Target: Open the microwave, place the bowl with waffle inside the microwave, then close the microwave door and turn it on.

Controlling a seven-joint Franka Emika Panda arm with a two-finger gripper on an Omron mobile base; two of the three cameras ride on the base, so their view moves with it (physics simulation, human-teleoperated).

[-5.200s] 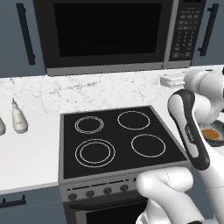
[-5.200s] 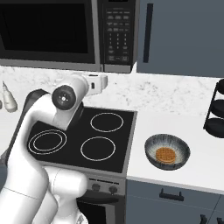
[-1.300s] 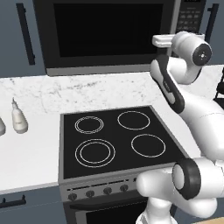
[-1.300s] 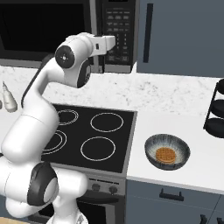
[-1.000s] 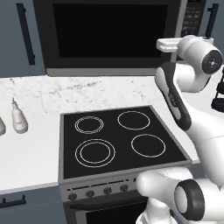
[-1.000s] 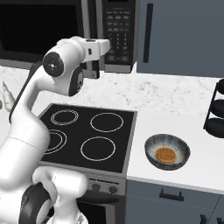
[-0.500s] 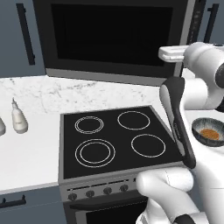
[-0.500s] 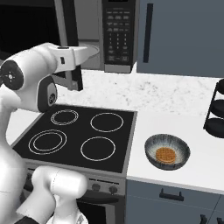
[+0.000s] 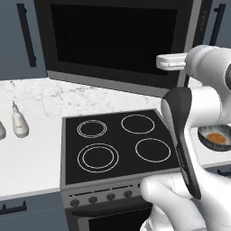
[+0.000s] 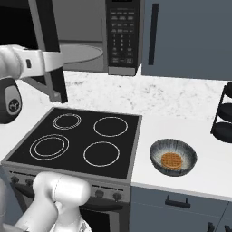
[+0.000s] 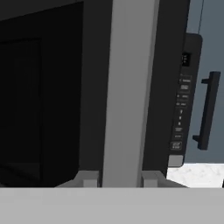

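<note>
Your gripper [image 11: 116,180] sits with its fingertips [image 11: 89,179] either side of the free edge of the door [image 10: 47,43], clamped on it. The door stands swung out from the microwave [image 10: 121,36], the turntable [image 10: 79,53] exposed behind it. Well off to the gripper's right and below, the bowl [image 10: 173,157] rests on the counter [image 10: 201,149] with the waffle [image 10: 171,160] inside, beside the stovetop [image 10: 77,141].

The microwave door [image 10: 50,50] stands swung out over the stovetop [image 10: 81,138], leaving the grey cavity and glass turntable [image 10: 79,53] open to reach from the right — the door's edge blocks the left side. The bowl [image 10: 173,157] sits alone on bare counter [image 10: 199,122]. A dark tiered rack [image 10: 224,115] crowds the far right; bottles [image 9: 19,124], probably, stand far left.
</note>
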